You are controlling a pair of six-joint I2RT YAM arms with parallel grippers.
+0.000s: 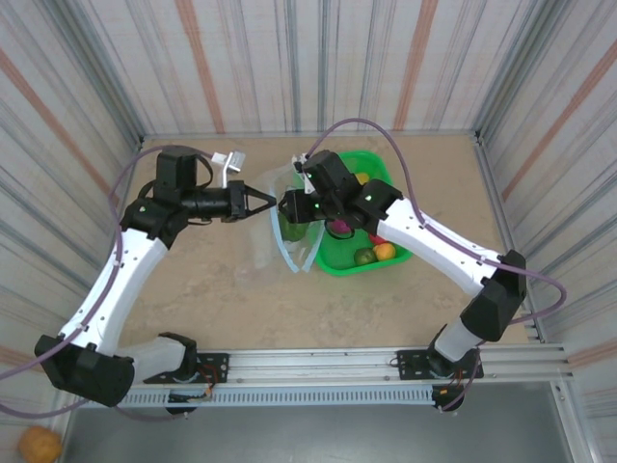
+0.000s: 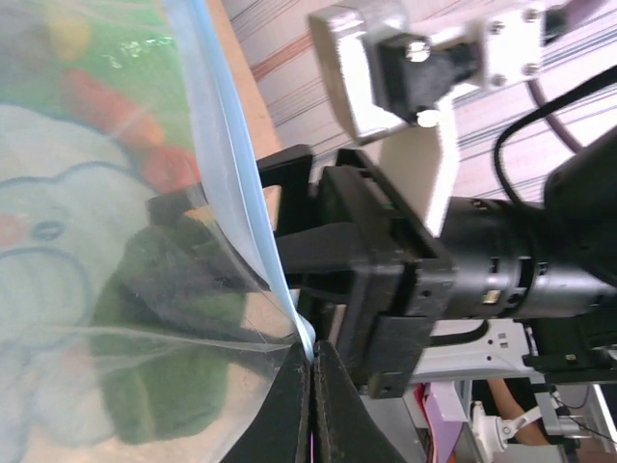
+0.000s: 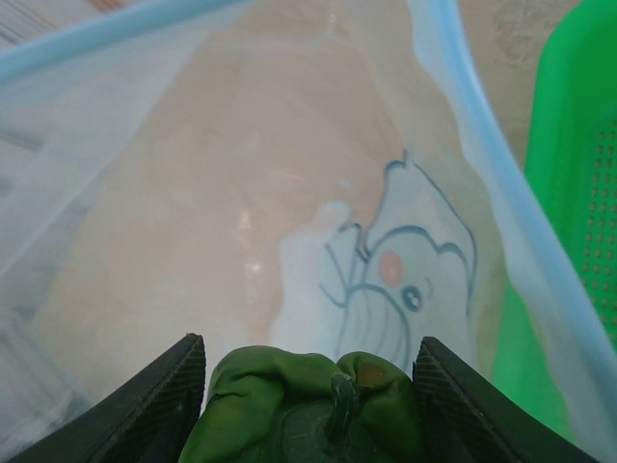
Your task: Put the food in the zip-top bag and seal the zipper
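My left gripper (image 1: 271, 201) (image 2: 312, 359) is shut on the pale blue zipper (image 2: 231, 145) and holds the mouth of the clear zip-top bag (image 1: 289, 246) up off the table. My right gripper (image 1: 290, 206) (image 3: 310, 353) is shut on a green toy pepper (image 3: 308, 410) and points into the open bag mouth. Through the plastic, the pepper (image 2: 164, 367) shows as a dark green blur. The bag's far wall carries a cartoon print (image 3: 400, 260), and the zipper (image 3: 482, 125) rims it. More food lies in the tray: a yellow-orange piece (image 1: 385, 251), a green one (image 1: 363, 257) and a magenta one (image 1: 339, 228).
The green mesh tray (image 1: 386, 170) (image 3: 578, 193) sits just right of the bag, under the right arm. Striped walls close in the tan table on three sides. An orange ball (image 1: 40, 445) lies off the table at the near left.
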